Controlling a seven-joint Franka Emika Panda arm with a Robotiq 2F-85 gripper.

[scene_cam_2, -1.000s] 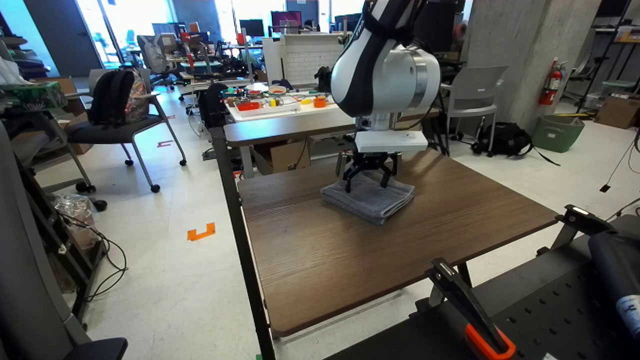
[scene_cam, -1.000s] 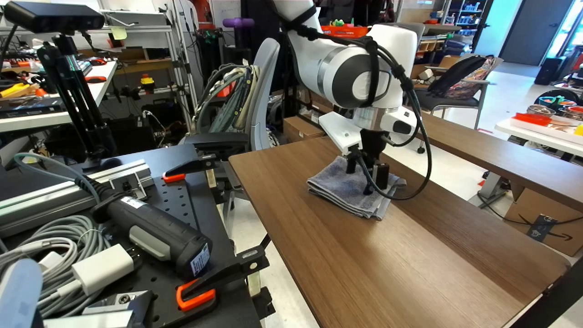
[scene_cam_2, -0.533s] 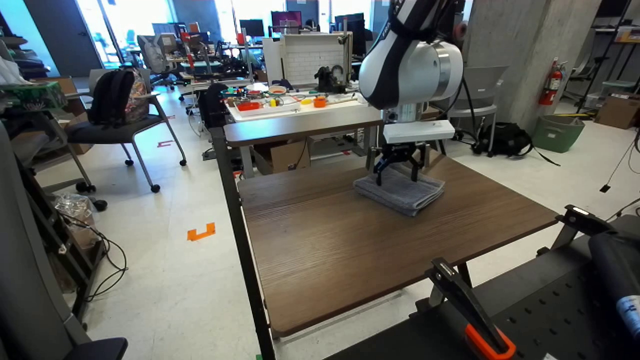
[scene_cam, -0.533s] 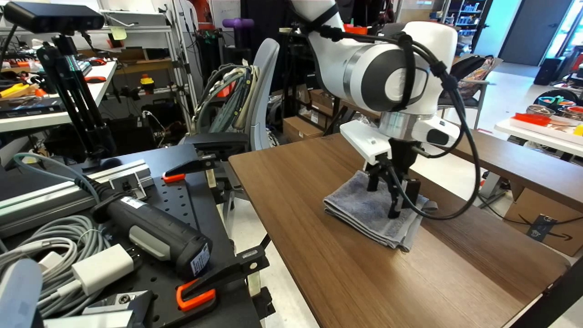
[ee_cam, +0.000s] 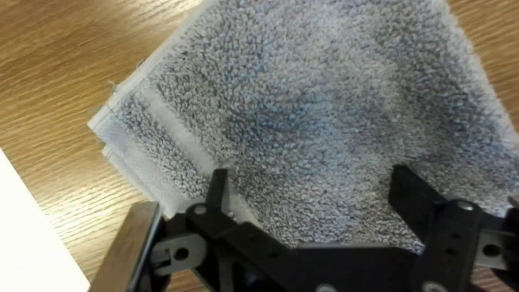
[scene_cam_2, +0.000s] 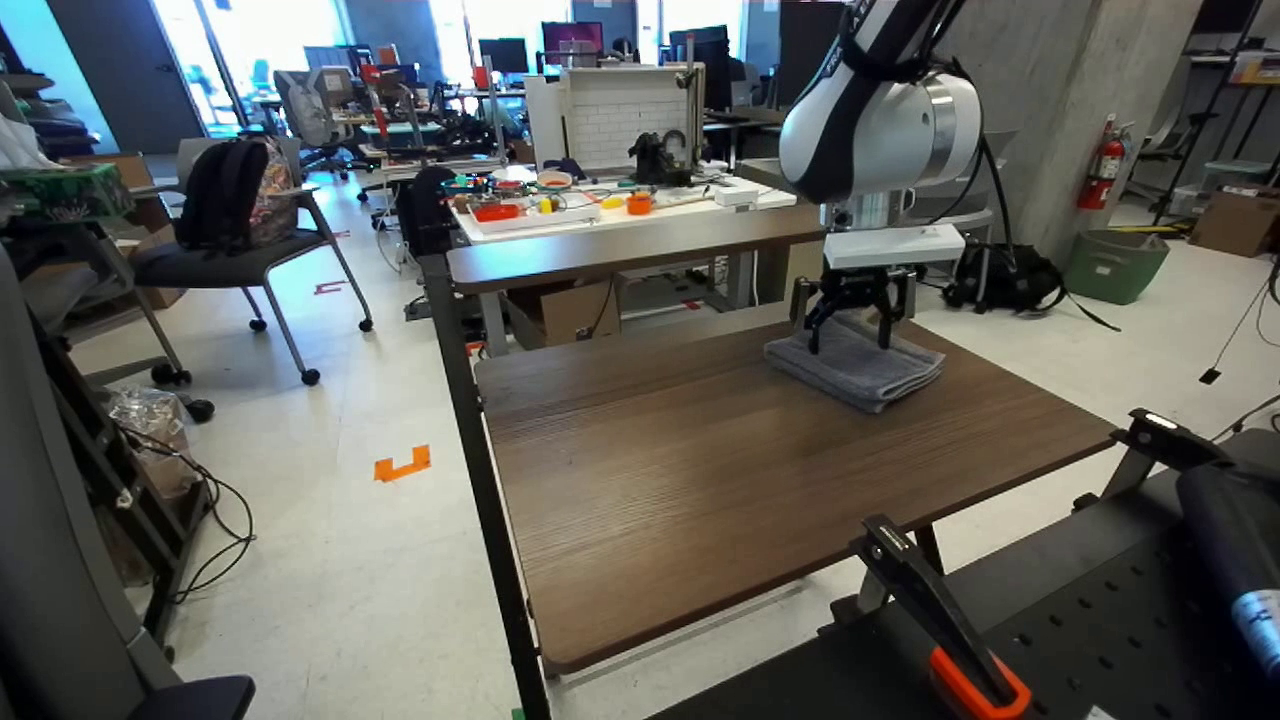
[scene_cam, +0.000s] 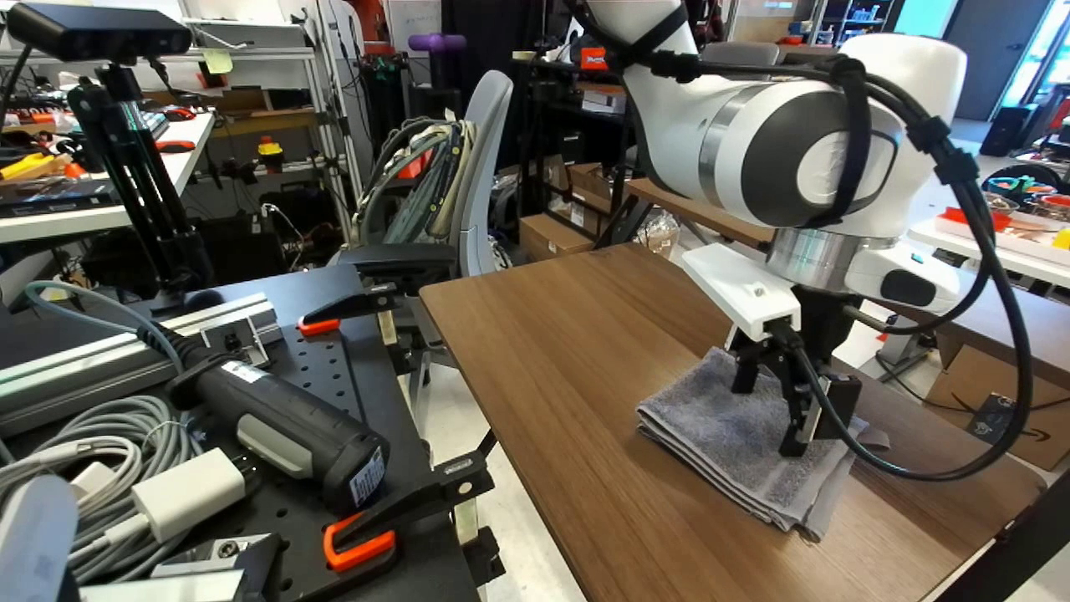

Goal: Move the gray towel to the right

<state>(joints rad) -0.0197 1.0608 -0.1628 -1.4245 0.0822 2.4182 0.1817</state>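
Note:
The gray towel (scene_cam: 723,439) lies folded and flat on the brown table, with layered edges. It also shows in an exterior view (scene_cam_2: 865,378) and fills most of the wrist view (ee_cam: 304,113). My gripper (scene_cam: 767,418) points down over it, and its two black fingertips rest on the towel's top face. The gripper also shows in an exterior view (scene_cam_2: 849,345). In the wrist view the fingertips (ee_cam: 311,171) are wide apart with flat towel between them, and no fold is pinched.
The brown wooden table (scene_cam: 535,359) carries the towel. A black perforated bench (scene_cam: 326,368) with clamps (scene_cam: 359,543), a handheld device (scene_cam: 284,426) and coiled cables stands beside it. A black post (scene_cam_2: 470,450) runs along a table end. A second brown table (scene_cam_2: 620,255) stands behind.
The gripper and the towel have moved together to the right in both exterior views, with the towel sliding along the table. The fingers have stayed apart.

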